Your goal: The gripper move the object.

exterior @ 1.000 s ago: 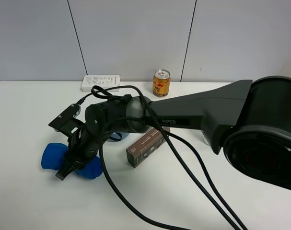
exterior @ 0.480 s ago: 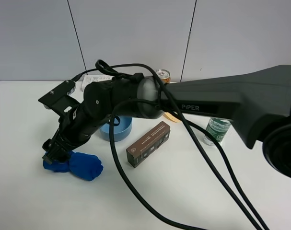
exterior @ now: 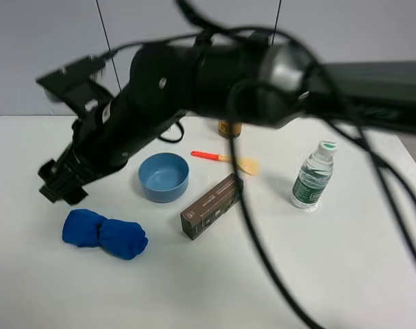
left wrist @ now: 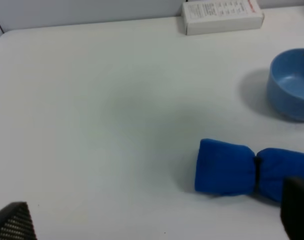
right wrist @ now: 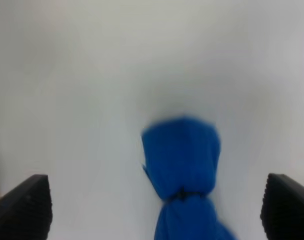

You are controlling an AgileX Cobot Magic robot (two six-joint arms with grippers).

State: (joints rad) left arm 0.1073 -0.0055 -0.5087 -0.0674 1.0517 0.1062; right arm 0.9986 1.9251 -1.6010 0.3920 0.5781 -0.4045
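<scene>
Lifting the right pincer [exterior: 57,188] up off the blue cloth [exterior: 103,234], having been down on it a second ago; now spread apart, holding nothing. Leaving the cloth lying on the tabletop [exterior: 331,274], near and left of the bowl [exterior: 160,193]. Probably finishing the move.

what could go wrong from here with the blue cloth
1. The right end effector hangs open above the blue cloth; pinching just one lobe could let the soft roll sag or slip.
2. The bowl sits close by, so a swing might knock it.
3. Loose cables cross the brown box and may snag.
</scene>
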